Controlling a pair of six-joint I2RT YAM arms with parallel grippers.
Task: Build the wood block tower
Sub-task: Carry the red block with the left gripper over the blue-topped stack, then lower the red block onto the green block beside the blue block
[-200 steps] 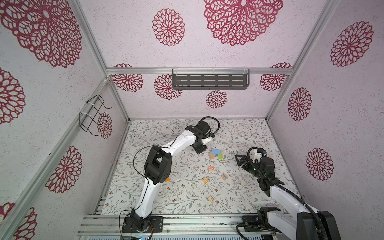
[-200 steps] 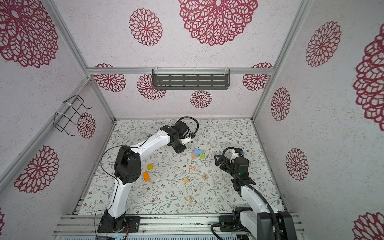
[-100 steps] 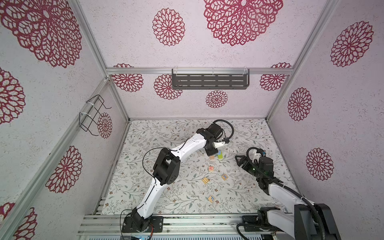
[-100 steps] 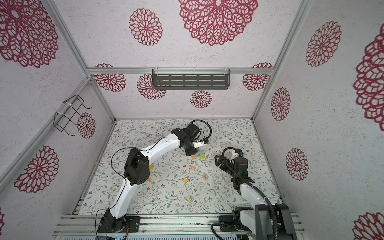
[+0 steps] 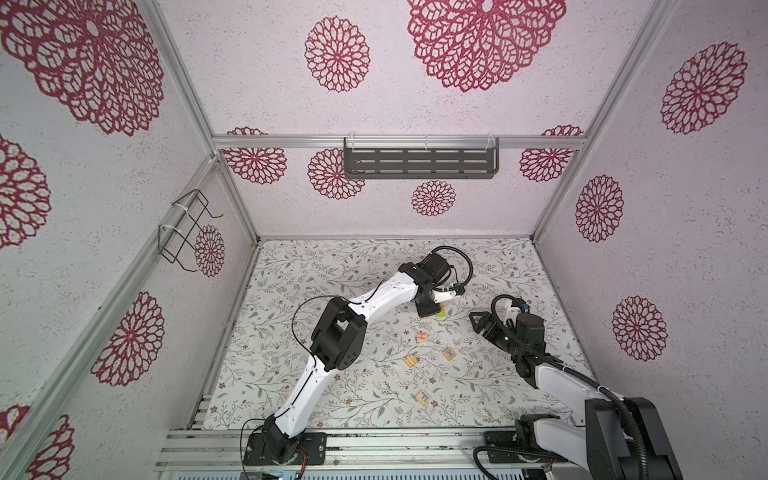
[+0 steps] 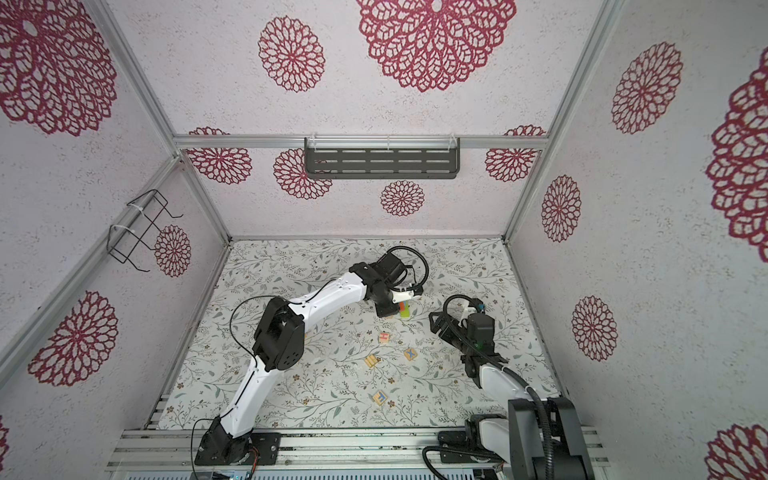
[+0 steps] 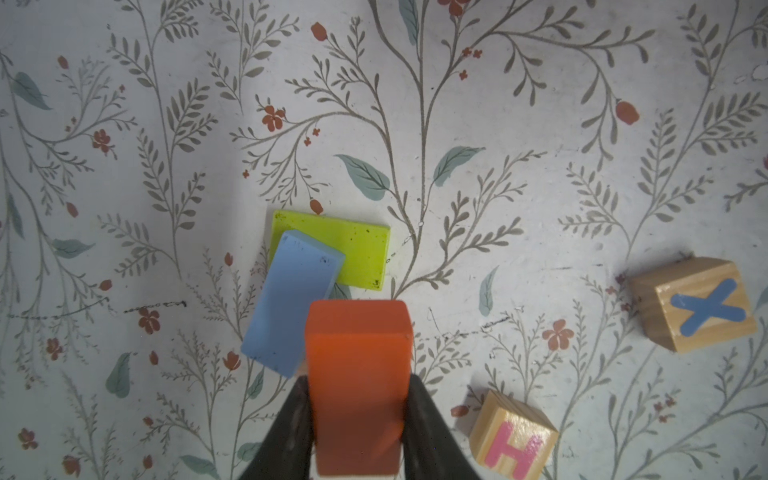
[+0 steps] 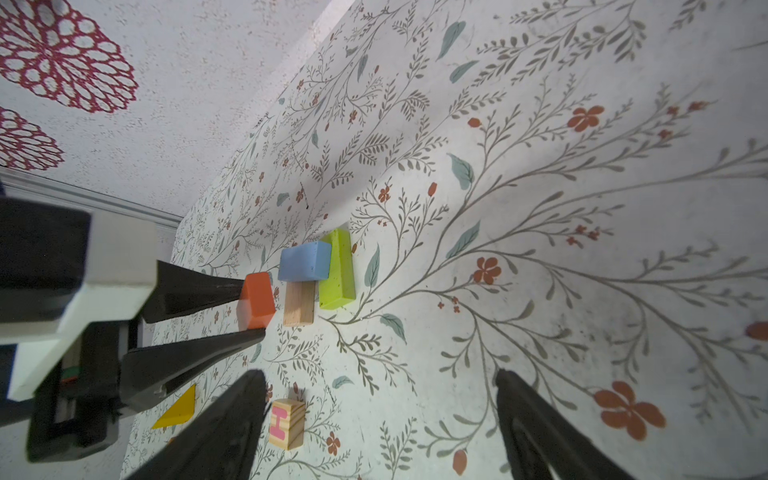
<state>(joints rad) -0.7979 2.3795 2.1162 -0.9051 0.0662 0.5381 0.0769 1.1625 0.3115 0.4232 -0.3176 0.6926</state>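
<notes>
- Floral-print table (image 5: 316,266), both top views: a second ago the left gripper (image 5: 430,308) sat short of the tower (image 5: 442,312). Now it's over it, and only a lime sliver shows past the tip. Right gripper (image 5: 478,327) has barely moved and is off to the side of the tower.
- Right wrist: own jaws wide apart, empty. Ahead of them, the tan block (image 8: 299,305) and lime block (image 8: 338,274) carry the blue block (image 8: 305,259).
- Left wrist: fingers clamped on the orange block (image 7: 357,374) — it hangs over the near corner of the skewed blue. I read this as placement approach, not yet released.
- Writing, same view: pink "H" on H cube (image 7: 513,436), blue "X" on X cube (image 7: 698,307) — both off to one side of the tips. No brands.
</notes>
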